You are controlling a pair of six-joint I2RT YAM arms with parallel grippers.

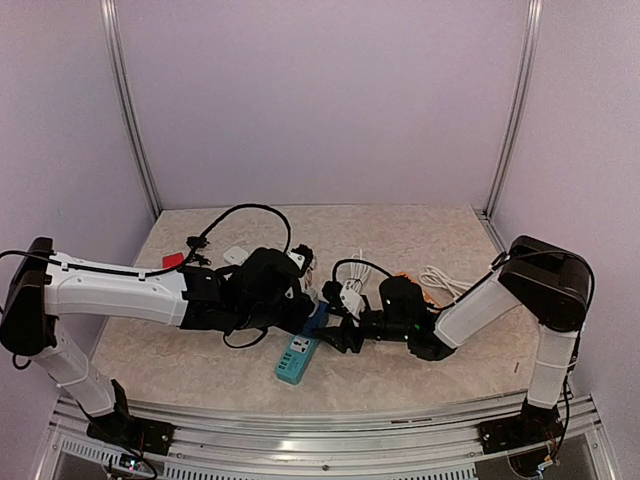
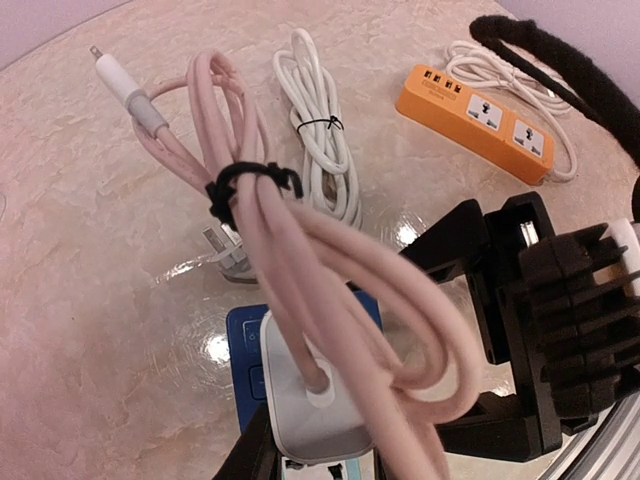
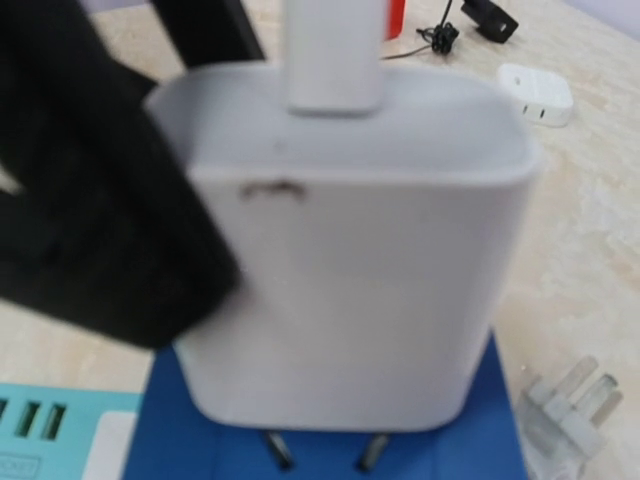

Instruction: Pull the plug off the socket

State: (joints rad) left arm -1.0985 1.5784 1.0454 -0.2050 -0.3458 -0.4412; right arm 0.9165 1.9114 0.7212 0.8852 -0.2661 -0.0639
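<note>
White plug (image 3: 350, 250) fills the right wrist view: a smooth, round-cornered block of matt plastic with a scuff near its top edge. It is seated on the blue socket (image 3: 490, 440), with two metal prongs (image 3: 275, 450) showing a little bare beneath.

Right gripper (image 2: 430, 345) stands at the plug's 3 o'clock in the left wrist view. Its jaws are spread and seem to grip something I cannot make out, with a loop of pink cable (image 2: 300, 250) lying by the gap. Left gripper (image 1: 305, 305) sits over the plug, and its jaws pinch it.

Risks, as I judge them:
- slick plastic slips out of a shallow grip
- a skewed pull bends the prongs
- the blue block rises with the plug, dragging the teal strip (image 1: 297, 360) beside it
- the rubbery cable, bunched by a black tie (image 2: 245, 185), snags the jaws

Orange strip (image 2: 475, 120) lies at 1 o'clock — well apart, on the mottled, glossy tabletop (image 2: 80, 300).
</note>
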